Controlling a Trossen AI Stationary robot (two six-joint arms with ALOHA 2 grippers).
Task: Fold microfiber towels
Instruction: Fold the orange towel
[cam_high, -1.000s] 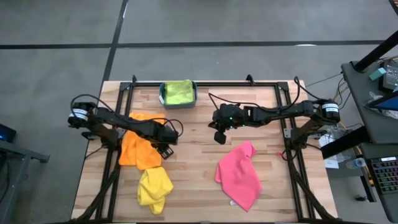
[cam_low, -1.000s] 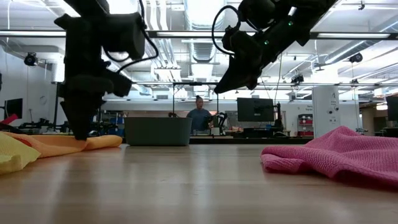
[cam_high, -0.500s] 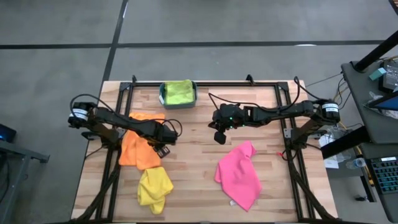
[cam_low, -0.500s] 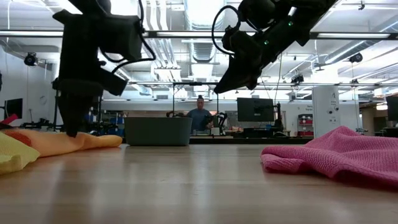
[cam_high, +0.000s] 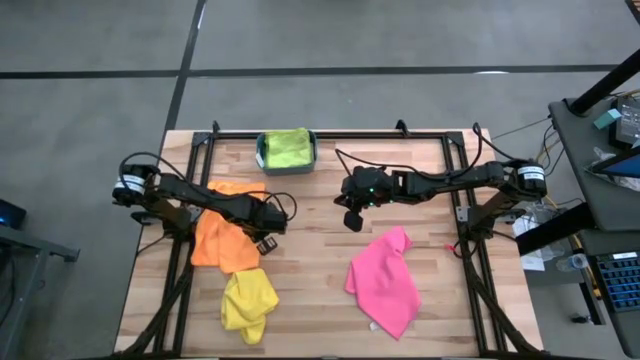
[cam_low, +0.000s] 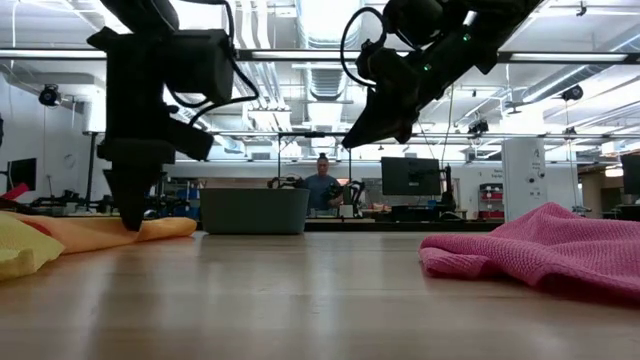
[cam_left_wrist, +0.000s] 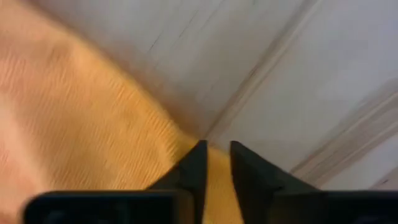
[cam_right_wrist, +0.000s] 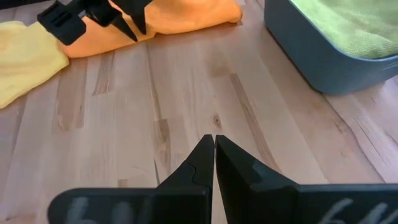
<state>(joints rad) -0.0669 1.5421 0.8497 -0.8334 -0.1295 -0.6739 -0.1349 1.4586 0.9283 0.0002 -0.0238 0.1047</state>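
Overhead first: my left hand (cam_high: 265, 240) sits at the inner edge of the orange towel (cam_high: 222, 235), which lies rumpled on the left of the bench (cam_high: 320, 290). Just below it lies the yellow towel (cam_high: 248, 303), bunched; the pink towel (cam_high: 385, 283) is spread loosely on the right, and a lime green towel (cam_high: 286, 148) fills the teal bin (cam_high: 261, 152) at the far edge. My right hand (cam_high: 352, 220) hangs over bare wood near the middle, holding nothing.

Low across the bench: my left hand (cam_low: 133, 212) comes straight down with its tips on the orange towel (cam_low: 110, 232); my right hand (cam_low: 357, 138) is well above the surface.

Left wrist: my fingers (cam_left_wrist: 194, 163) stand close together with a sliver of orange cloth (cam_left_wrist: 81, 124) between them at its corner, though whether I am pinching that corner, or how firmly, I cannot tell.

Right wrist: my fingers (cam_right_wrist: 203, 155) are pressed together, empty.

These cloths look light, limp and slightly grippy. I judge a corner or hem is the place to hold, lifting gently so it drapes flat.
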